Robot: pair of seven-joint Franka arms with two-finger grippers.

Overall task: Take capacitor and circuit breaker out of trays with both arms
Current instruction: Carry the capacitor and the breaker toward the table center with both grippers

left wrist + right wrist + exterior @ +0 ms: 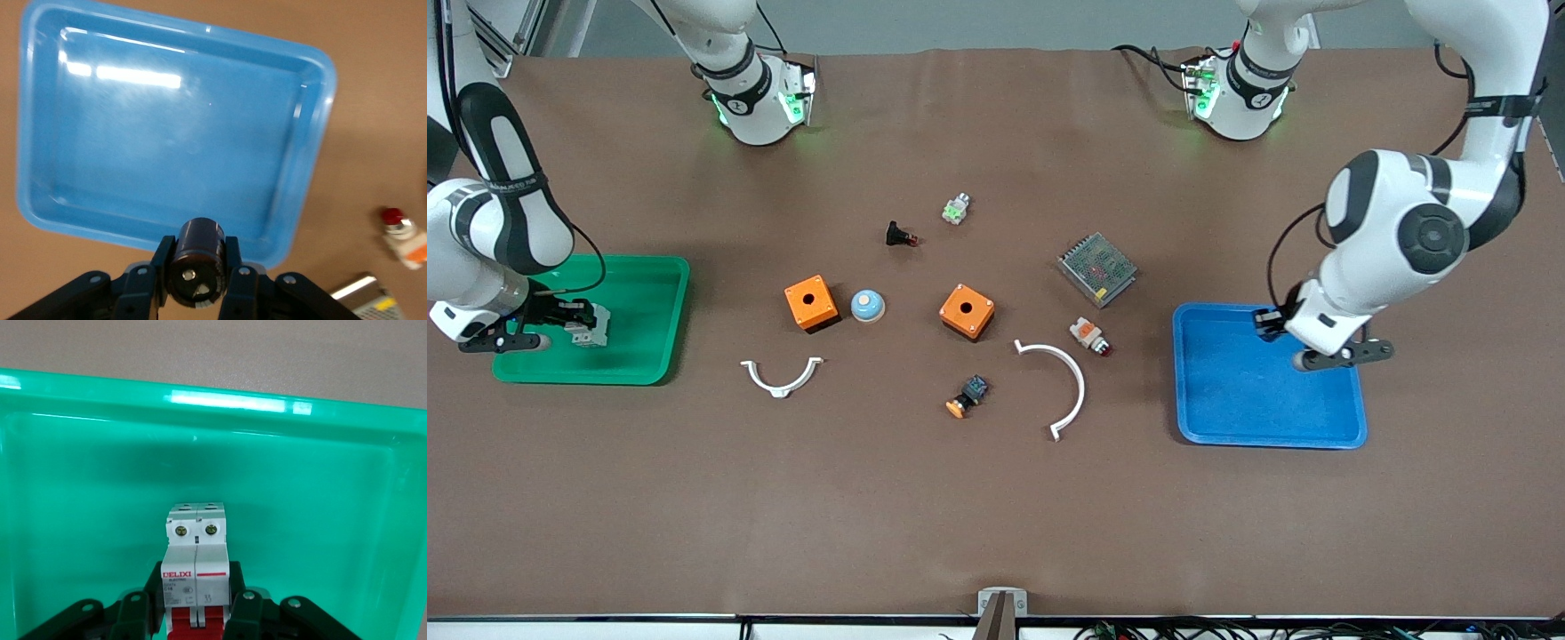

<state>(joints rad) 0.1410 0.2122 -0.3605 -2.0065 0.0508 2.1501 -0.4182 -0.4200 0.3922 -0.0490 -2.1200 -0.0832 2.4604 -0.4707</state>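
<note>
**A:** Where's the left tool [195, 283] at?

**B:** Over the blue tray [1232, 418], by the rim nearest the robots. It's pinching the capacitor [197, 262], a dark little cylinder, between both fingers.

**A:** And the right tool [195, 613]?

**B:** Over the green tray [645, 356] at the right arm's end of the table, clamped on the breaker [196, 570]. White block, red switches down between the fingers, screw end poking out over the tray floor.

Bare blue tray [1263, 400] floor; open table around both trays.
</note>
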